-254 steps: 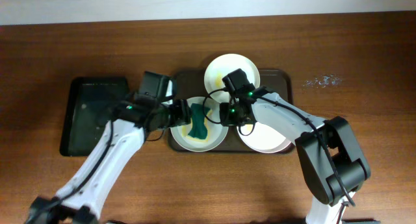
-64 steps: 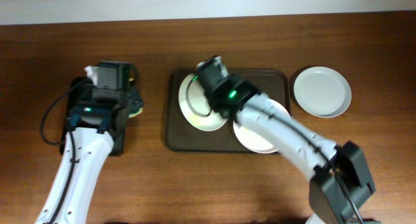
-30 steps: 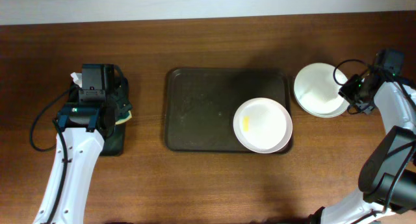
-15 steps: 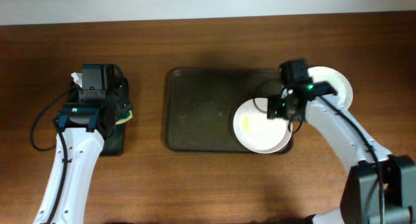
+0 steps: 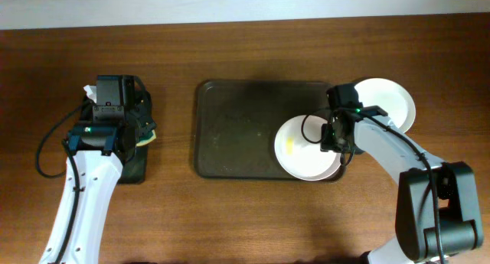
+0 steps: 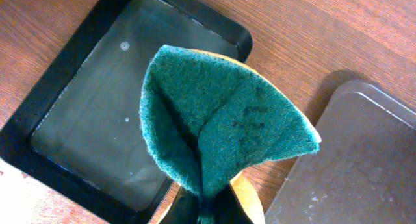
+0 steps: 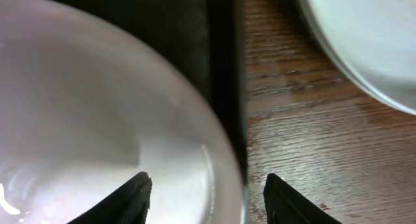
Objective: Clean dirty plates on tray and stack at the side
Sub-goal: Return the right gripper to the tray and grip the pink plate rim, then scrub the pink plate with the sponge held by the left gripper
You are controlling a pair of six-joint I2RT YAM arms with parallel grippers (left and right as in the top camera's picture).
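Observation:
One white plate [image 5: 302,153] with a small yellow smear [image 5: 289,144] lies in the right end of the dark brown tray [image 5: 237,130]. My right gripper [image 5: 334,138] is open, its fingers [image 7: 127,198] standing either side of that plate's right rim [image 7: 224,178], one over the plate and one outside it. A clean white plate [image 5: 389,103] sits on the table right of the tray; it also shows at the top right of the right wrist view [image 7: 364,36]. Far left, my left gripper [image 6: 207,210] is shut on a folded green sponge [image 6: 221,126].
A smaller black tray [image 6: 84,120] lies under the left gripper at the table's left side [image 5: 134,168]. The brown tray's raised rim [image 7: 224,68] runs just right of the smeared plate. Bare wood [image 7: 312,152] separates the tray from the clean plate.
My right gripper has come left from the plate beside the tray to the rim of the smeared plate on the tray. The left arm and sponge have moved to the far left.

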